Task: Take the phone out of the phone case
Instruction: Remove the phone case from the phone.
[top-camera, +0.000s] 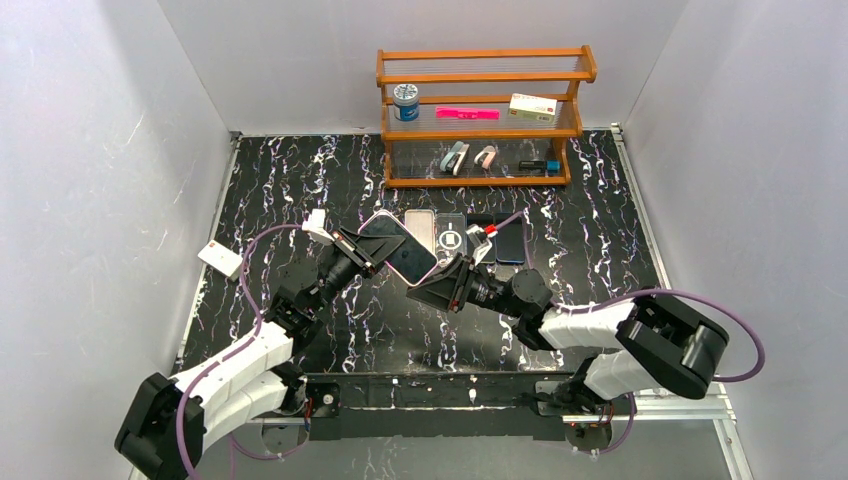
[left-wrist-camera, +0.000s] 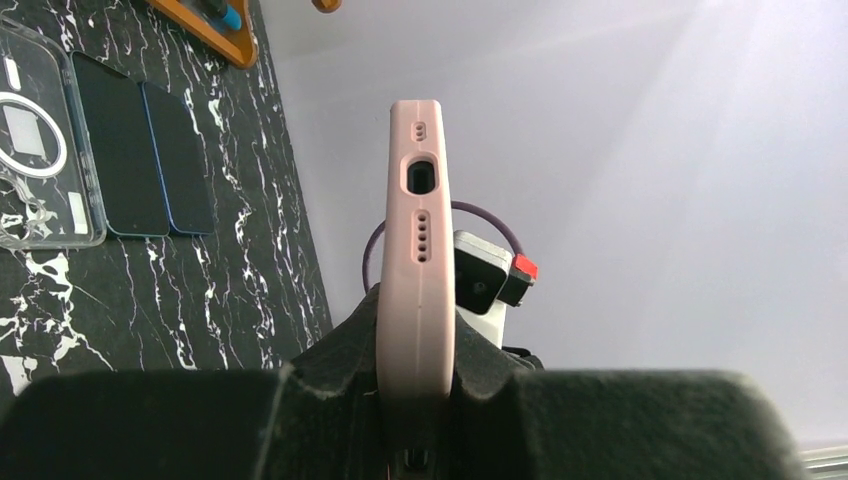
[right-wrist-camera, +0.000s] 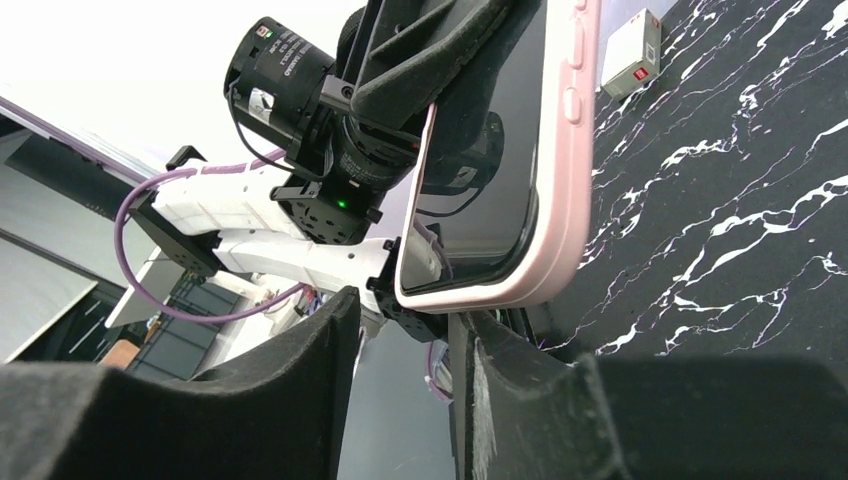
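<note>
The phone (top-camera: 388, 238) sits in a pink case (top-camera: 412, 262) and is held tilted above the table middle. My left gripper (top-camera: 362, 250) is shut on the case. In the left wrist view the case (left-wrist-camera: 415, 250) stands edge-on between the jaws of this gripper (left-wrist-camera: 415, 385), port end up. My right gripper (top-camera: 447, 283) is open just right of the phone's lower end. In the right wrist view the case's lower corner (right-wrist-camera: 545, 270) hangs just above the gap of this gripper (right-wrist-camera: 405, 345), close to the right finger (right-wrist-camera: 510, 390). The dark screen (right-wrist-camera: 490, 150) faces the camera.
A clear case (top-camera: 450, 238), a light case (top-camera: 420, 228) and dark phones (top-camera: 510, 240) lie behind the grippers; the clear case and dark phones also show in the left wrist view (left-wrist-camera: 120, 145). A wooden rack (top-camera: 480, 115) holds small items at the back. A white box (top-camera: 220, 258) lies at the left.
</note>
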